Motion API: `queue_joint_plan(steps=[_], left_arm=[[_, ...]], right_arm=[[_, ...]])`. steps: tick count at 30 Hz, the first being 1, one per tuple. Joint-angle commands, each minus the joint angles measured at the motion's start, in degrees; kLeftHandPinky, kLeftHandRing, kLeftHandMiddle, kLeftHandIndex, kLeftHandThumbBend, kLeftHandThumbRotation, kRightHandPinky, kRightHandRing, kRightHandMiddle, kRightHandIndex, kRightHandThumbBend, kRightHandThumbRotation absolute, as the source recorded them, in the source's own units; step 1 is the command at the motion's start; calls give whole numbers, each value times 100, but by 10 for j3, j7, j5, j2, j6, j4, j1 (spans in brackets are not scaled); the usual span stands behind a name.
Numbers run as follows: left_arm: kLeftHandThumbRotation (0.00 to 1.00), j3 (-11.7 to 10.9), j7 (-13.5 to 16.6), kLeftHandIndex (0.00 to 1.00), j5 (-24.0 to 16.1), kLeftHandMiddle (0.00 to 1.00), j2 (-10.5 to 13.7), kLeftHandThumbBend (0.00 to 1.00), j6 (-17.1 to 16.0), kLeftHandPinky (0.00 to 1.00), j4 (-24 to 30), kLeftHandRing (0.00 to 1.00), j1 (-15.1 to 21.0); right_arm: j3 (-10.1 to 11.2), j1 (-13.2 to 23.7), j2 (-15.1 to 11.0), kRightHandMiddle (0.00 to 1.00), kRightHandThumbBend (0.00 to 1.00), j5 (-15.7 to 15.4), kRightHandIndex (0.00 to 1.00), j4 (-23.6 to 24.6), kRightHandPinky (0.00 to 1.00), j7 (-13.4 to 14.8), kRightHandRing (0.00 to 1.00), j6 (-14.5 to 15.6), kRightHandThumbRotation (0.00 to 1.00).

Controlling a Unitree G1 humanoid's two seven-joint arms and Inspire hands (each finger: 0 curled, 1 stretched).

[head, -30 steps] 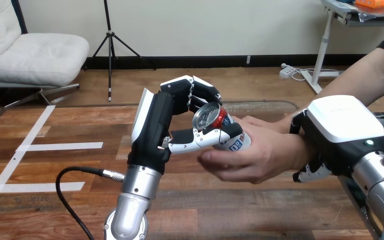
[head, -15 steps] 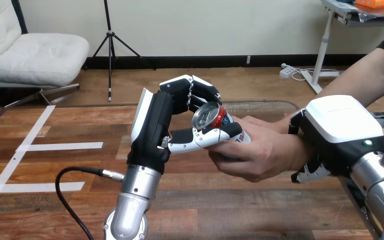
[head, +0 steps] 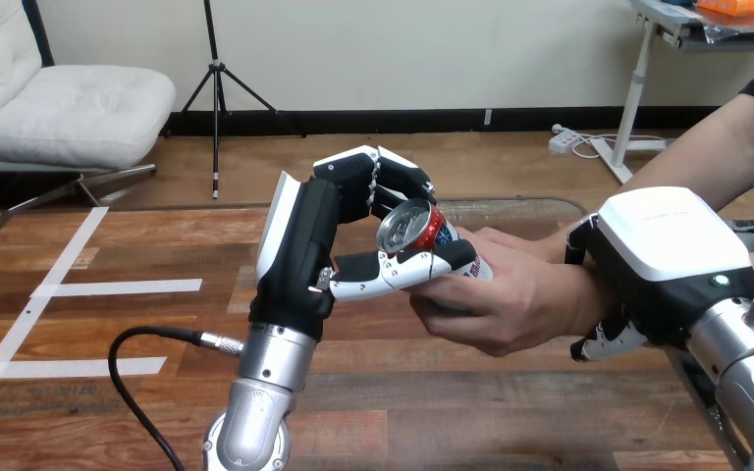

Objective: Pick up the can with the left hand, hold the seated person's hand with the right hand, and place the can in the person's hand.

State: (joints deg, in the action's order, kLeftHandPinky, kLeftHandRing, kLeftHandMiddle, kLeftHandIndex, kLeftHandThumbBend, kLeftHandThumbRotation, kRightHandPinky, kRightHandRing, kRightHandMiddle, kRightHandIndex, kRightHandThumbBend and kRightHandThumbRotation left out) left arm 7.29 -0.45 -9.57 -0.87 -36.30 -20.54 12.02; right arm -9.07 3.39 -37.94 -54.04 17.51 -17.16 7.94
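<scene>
A red and silver can (head: 420,234) is held tilted above the table's middle. My left hand (head: 326,235) is shut on it, fingers curled over its far side and thumb across its front. The person's hand (head: 511,294) comes in from the right and wraps the can's lower end, so both hands are on it. My right hand (head: 663,265) sits at the person's wrist, white back facing up, with its fingers curled round the wrist from above.
The wooden table (head: 108,245) carries white tape stripes (head: 118,287) at the left. A black cable (head: 147,339) loops beside my left forearm. The person's forearm (head: 707,147) crosses the upper right.
The person's fingers have closed round the can's lower end, from loosely open under it a second ago. My two hands have stayed in place.
</scene>
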Motion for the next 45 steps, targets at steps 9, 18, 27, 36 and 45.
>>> queue_joint_plan(steps=[9, 18, 27, 36, 45], left_arm=[[0, 13, -12, 44, -3, 42, 1, 74, -7, 33, -3, 38, 26], [0, 11, -5, 44, -15, 42, 6, 74, -10, 33, -5, 38, 29], [0, 12, -4, 45, -26, 43, 13, 72, -10, 34, -7, 40, 31], [15, 28, -28, 73, -66, 72, 45, 81, 17, 56, 15, 67, 33], [41, 36, -34, 97, -96, 97, 62, 97, 22, 92, 23, 96, 35]], right_arm=[[13, 46, 11, 35, 84, -11, 50, 35, 13, 22, 24, -10, 0], [11, 48, 8, 42, 86, -28, 56, 37, 16, 12, 30, -4, 0], [9, 49, 0, 63, 88, -46, 65, 40, 36, -18, 55, 1, 5], [11, 49, -1, 77, 89, -65, 74, 41, 60, -27, 75, -3, 14], [13, 49, 2, 86, 89, -74, 81, 41, 74, -29, 85, -4, 17]])
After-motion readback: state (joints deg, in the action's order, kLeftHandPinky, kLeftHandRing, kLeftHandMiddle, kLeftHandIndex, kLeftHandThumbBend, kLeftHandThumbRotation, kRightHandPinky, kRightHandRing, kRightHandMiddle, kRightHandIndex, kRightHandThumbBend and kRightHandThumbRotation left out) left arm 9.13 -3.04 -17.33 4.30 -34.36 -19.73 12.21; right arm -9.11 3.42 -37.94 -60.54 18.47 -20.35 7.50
